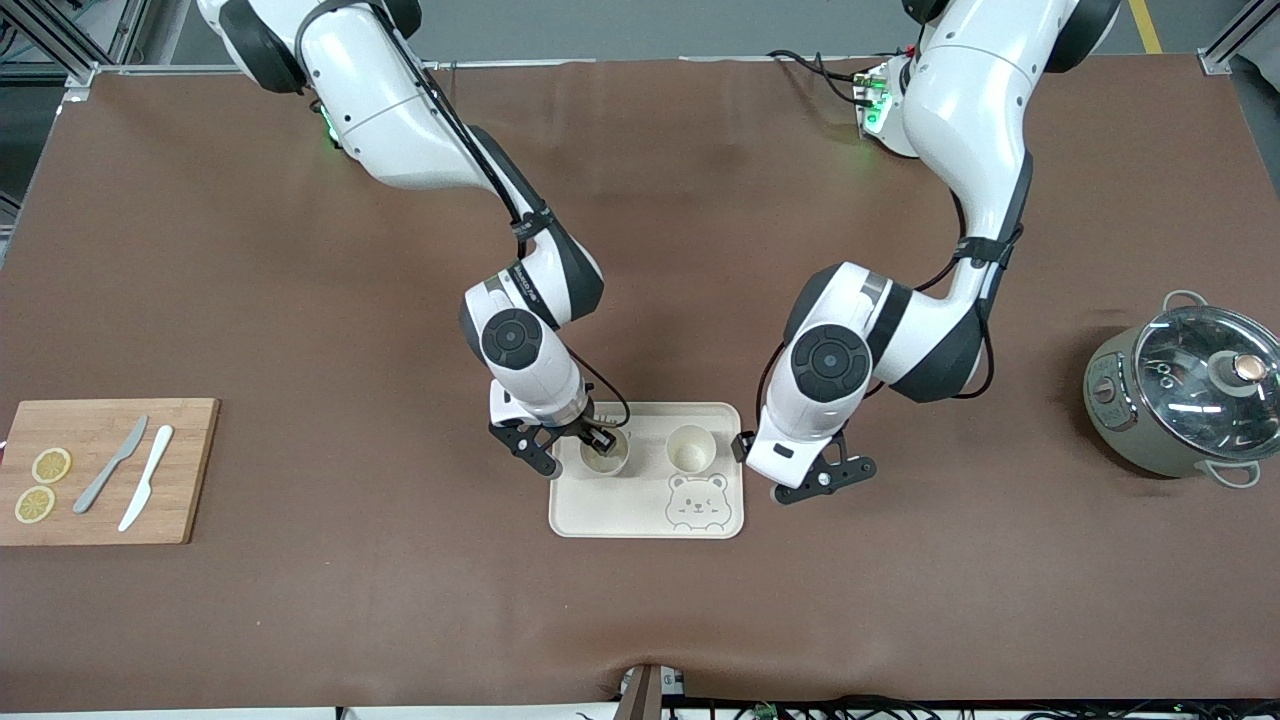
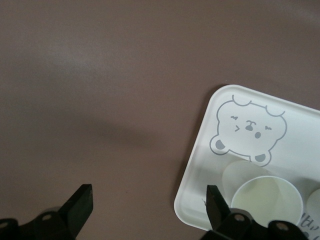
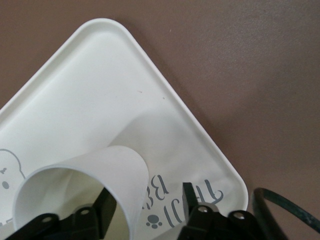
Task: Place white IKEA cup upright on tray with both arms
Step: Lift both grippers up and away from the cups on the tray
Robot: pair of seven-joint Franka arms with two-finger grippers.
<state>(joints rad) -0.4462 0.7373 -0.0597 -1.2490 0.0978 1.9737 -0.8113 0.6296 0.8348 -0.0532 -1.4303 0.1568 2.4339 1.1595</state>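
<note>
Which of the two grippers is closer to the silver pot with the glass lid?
The left gripper: it hangs open beside the tray, at the pot's end. The right gripper is opening around a cup's rim on the tray.

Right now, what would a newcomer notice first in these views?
Two white cups stand upright on the tray mid-table. The right tool is opening around the wall of one cup, one finger inside it. The left tool hangs open over the table beside the tray, next to the second cup. A lidded pot sits at the left arm's end.
</note>
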